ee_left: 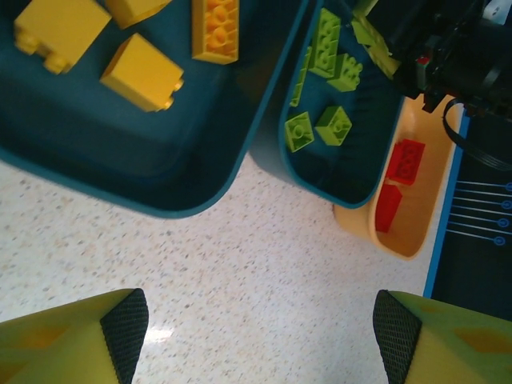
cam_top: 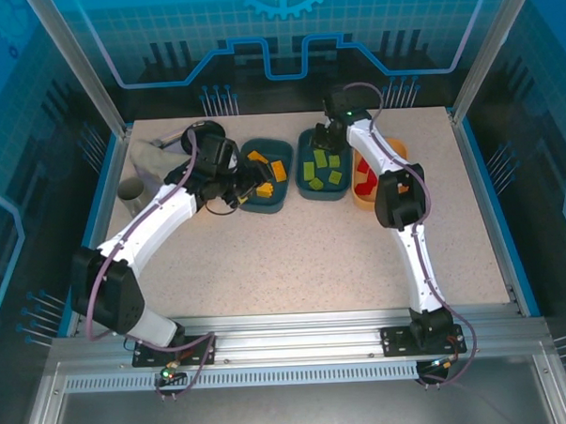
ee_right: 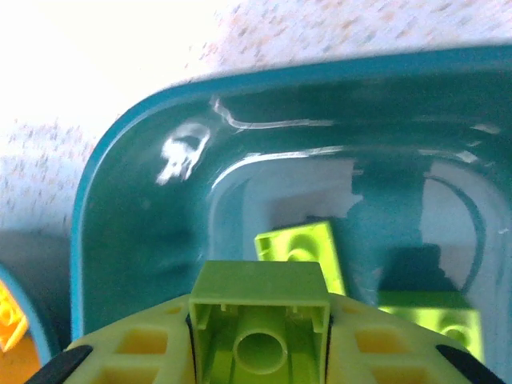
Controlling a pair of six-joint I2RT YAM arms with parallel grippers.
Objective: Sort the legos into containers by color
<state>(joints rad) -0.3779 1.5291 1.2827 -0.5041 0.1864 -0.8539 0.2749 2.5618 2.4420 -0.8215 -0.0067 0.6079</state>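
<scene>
R gripper point(cam_top: 319, 135) pinches a light green brick point(ee_right: 260, 308) btw its fingers point(ee_right: 136, 356), studs facing away from the wrist cam and hollow underside toward it. It hangs over the far-left corner of the middle teal tray point(cam_top: 325, 197). L gripper point(ee_left: 260, 336) is spread wide w/ nothing btw its pads point(ee_left: 124, 328). It hangs well above the speckled table point(cam_top: 313, 258), right beside the left teal tray point(cam_top: 264, 210).

Three trays stand in a row at the far middle of the table. The two teal ones are side by side, rims touching or nearly so. The pale orange tray point(cam_top: 360, 201) is tucked against the middle one on the right, partly hidden under the R arm in the top view.

Contents, tray by tray:
- Left teal: orange-yellow bricks point(ee_left: 144, 72), approx four, some square, one oblong lying studs up.
- Middle teal: light green bricks point(cam_top: 320, 159), approx five or six, loosely scattered.
- Pale orange: red bricks point(ee_left: 406, 160), two seen from the L wrist, lying close together.

A grey cup point(cam_top: 130, 189) stands near the table's left edge, well apart from the trays.
</scene>
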